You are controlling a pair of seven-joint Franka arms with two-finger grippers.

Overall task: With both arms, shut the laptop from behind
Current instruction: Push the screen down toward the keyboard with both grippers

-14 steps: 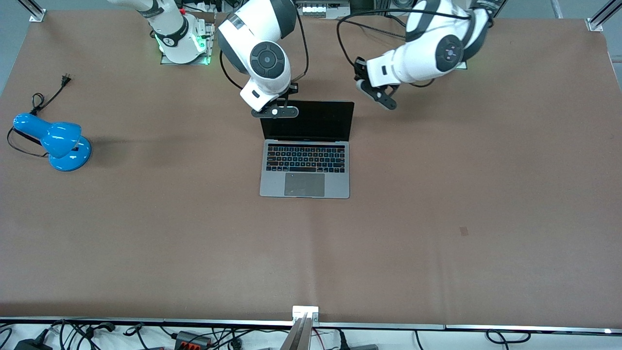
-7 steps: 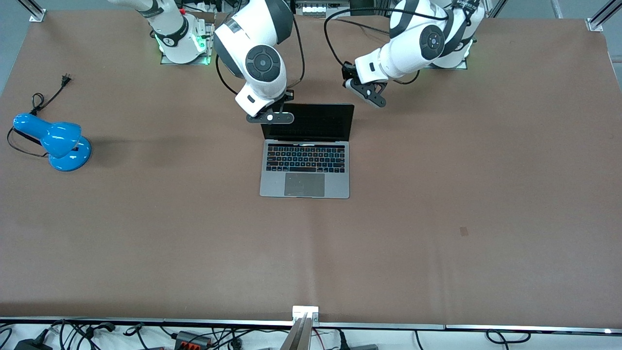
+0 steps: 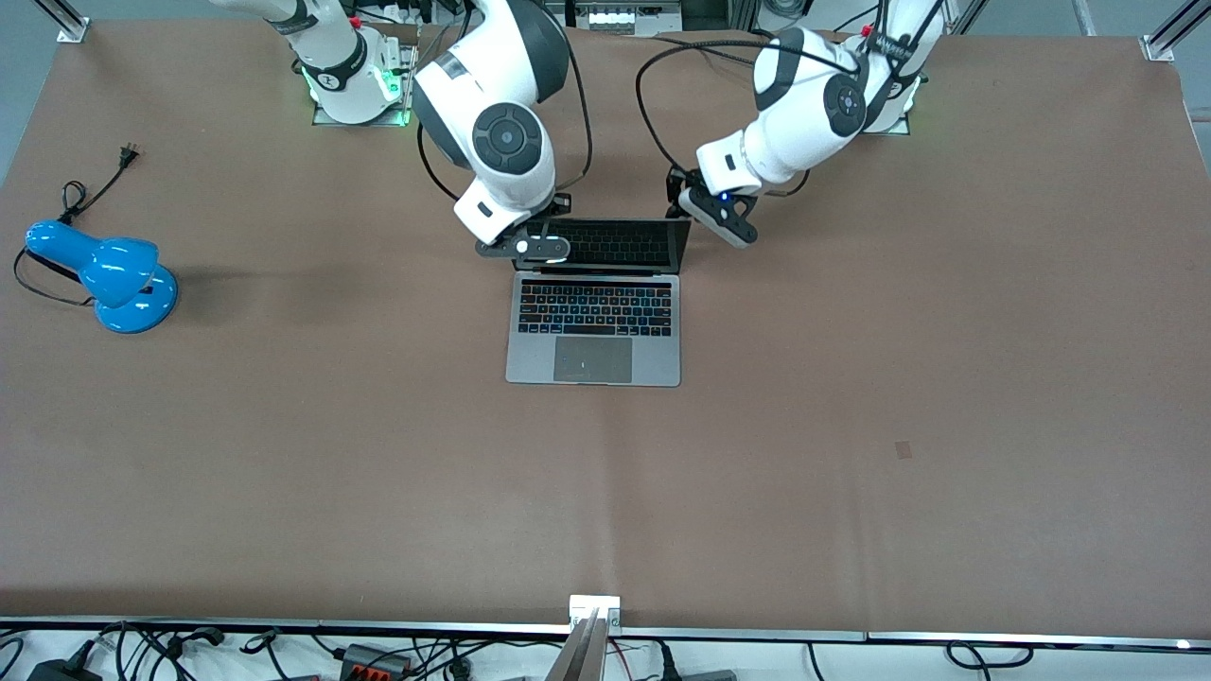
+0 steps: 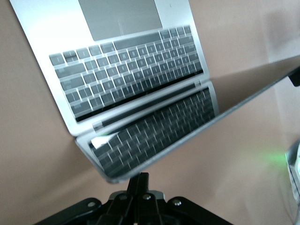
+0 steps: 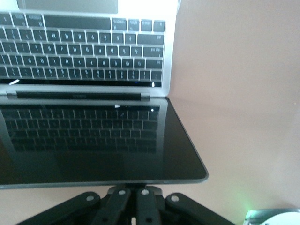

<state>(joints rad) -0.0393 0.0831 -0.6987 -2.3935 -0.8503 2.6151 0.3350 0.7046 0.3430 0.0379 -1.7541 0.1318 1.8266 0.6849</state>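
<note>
- Although the lid is already partly raised, the laptop (image 3: 594, 322) is not yet shut: it sits mid-table on the brown table (image 3: 851, 426), hinge toward the robots' bases, its black screen still leaning back short of upright and mirroring the keys in both wrist views. Judging from that slant, the closing looks partly done; the rest of the swing up and over onto the base is left.
- The right arm (image 3: 492, 113) reaches from its base to the lid's top edge at the corner toward its own end of the table; the left arm (image 3: 804, 104) does the same at the other corner.
- The right gripper (image 5: 136, 199) is clenched on nothing, its fingertips meeting the lid's upper edge from the back.
- The left gripper (image 4: 138, 187) is likewise clenched and empty, its tip pressed to the lid's edge near the corner.
- A blue desk lamp (image 3: 109, 274) stands well apart, toward the right arm's end of the table, and plays no part.
</note>
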